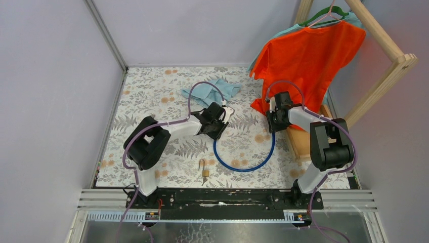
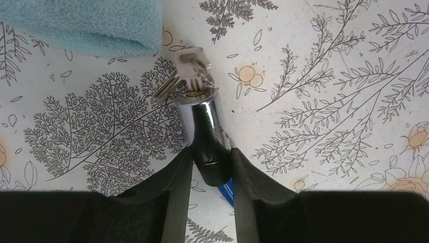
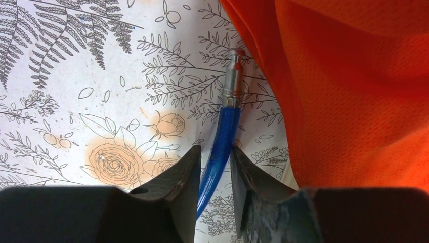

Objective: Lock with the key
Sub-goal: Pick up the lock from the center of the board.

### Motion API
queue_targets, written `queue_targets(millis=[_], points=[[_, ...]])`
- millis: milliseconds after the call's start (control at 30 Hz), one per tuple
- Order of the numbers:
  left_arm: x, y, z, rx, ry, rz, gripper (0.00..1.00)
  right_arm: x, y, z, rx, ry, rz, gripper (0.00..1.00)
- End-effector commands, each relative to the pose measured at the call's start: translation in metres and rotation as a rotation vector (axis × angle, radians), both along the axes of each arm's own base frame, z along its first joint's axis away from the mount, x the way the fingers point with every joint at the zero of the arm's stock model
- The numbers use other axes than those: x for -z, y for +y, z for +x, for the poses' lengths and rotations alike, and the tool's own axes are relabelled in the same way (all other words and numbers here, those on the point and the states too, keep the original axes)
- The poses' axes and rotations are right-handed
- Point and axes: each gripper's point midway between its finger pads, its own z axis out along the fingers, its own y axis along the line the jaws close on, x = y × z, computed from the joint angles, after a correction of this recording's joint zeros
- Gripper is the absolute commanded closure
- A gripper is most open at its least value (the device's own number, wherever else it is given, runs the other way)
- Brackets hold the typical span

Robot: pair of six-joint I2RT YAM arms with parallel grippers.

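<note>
A blue cable lock point(image 1: 244, 167) curves across the floral table between my two grippers. One end of it is a chrome lock barrel point(image 2: 201, 126), and the key point(image 2: 183, 77), a small grey bunch, sticks out of the barrel's far end. My left gripper point(image 2: 210, 152) is shut on that barrel, with a finger against each side. In the top view the left gripper point(image 1: 215, 123) is at mid table and the key point(image 1: 228, 110) is just beyond it. The cable's other end is a metal pin point(image 3: 232, 76). My right gripper point(image 3: 215, 152) is closing on the blue cable point(image 3: 222, 129) just behind the pin.
A brass padlock point(image 1: 205, 172) lies near the front edge. A light blue towel point(image 1: 212, 90) is bunched at the back, close to the key. An orange shirt point(image 1: 306, 55) hangs from a wooden rack point(image 1: 387, 38) and drapes beside the right gripper point(image 1: 275, 120).
</note>
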Motion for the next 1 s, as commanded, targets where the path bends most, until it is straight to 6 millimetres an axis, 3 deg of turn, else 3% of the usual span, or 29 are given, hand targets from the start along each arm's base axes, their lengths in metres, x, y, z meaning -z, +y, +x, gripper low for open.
queue_targets(millis=[0, 233, 333, 433, 500, 733, 967], points=[[0.039, 0.023, -0.027, -0.019, 0.112, 0.094, 0.67, -0.008, 0.004, 0.001, -0.027, -0.033, 0.022, 0.67], [0.031, 0.023, -0.016, -0.052, 0.083, 0.051, 0.83, 0.006, 0.008, 0.003, -0.035, 0.007, 0.04, 0.82], [0.024, 0.021, -0.01, -0.059, 0.063, 0.028, 0.87, 0.002, 0.013, 0.006, -0.047, -0.001, 0.062, 0.9], [0.011, 0.021, -0.001, -0.076, 0.052, -0.035, 0.94, -0.012, 0.024, 0.009, -0.099, -0.031, 0.119, 0.99], [0.001, 0.02, 0.005, -0.083, 0.061, -0.112, 1.0, -0.025, 0.035, 0.01, -0.152, -0.061, 0.168, 1.0], [-0.047, 0.008, 0.024, -0.025, -0.017, -0.301, 1.0, -0.072, 0.082, 0.003, -0.352, -0.113, 0.373, 1.0], [-0.086, -0.005, 0.049, -0.022, -0.148, -0.39, 1.0, -0.101, 0.136, 0.0, -0.537, -0.191, 0.403, 1.0]])
